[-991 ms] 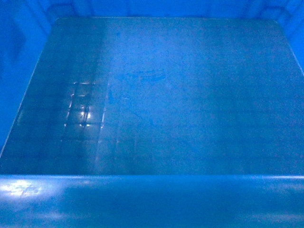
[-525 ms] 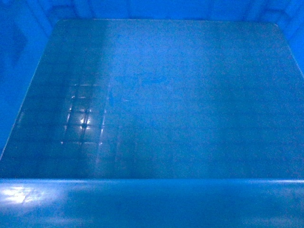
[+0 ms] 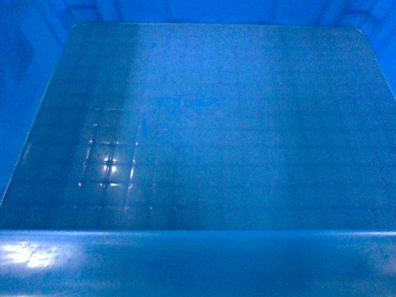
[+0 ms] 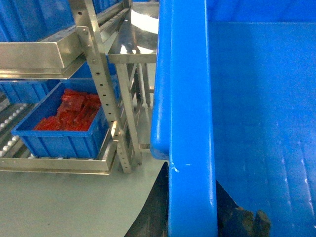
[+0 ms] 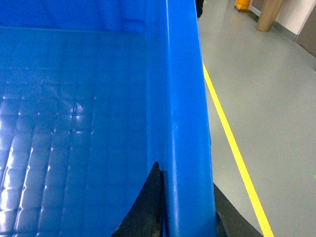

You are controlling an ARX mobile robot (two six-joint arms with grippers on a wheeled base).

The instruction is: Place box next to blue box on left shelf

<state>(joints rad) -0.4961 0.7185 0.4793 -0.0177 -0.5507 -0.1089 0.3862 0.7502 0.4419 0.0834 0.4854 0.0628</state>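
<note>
- Left end effector [image 4: 193, 217] straddles the box [image 4: 256, 113] at its left rim, one dark finger outside the wall and one inside, so it is clamped on that rim.
- Right end effector [image 5: 185, 212] does the same on the opposite rim: a black finger shows inside the wall and another outside, closed on the plastic between them.
- Held between the two arms, the box is off the floor and right up against the head camera, where its grid floor and near rim fill the whole view.
- Left shelf [image 4: 10, 123], with its white rollers, lies low at the left edge of the left wrist view, well apart from the carried box.
- A smaller blue bin [image 4: 64, 136] of red packets sits on that shelf beside a steel rack [image 4: 106, 94]; whether this is the box named in the task I cannot tell.
- To the right, grey floor carries a yellow line [image 5: 232, 148].
- Handling, as a judgement: the box looks stiff and empty, so light for its bulk, but smooth plastic may slip; the thick rolled rims at mid-wall are the sound place to hold, both sides kept level.
- No brand, label or writing can be read anywhere.
</note>
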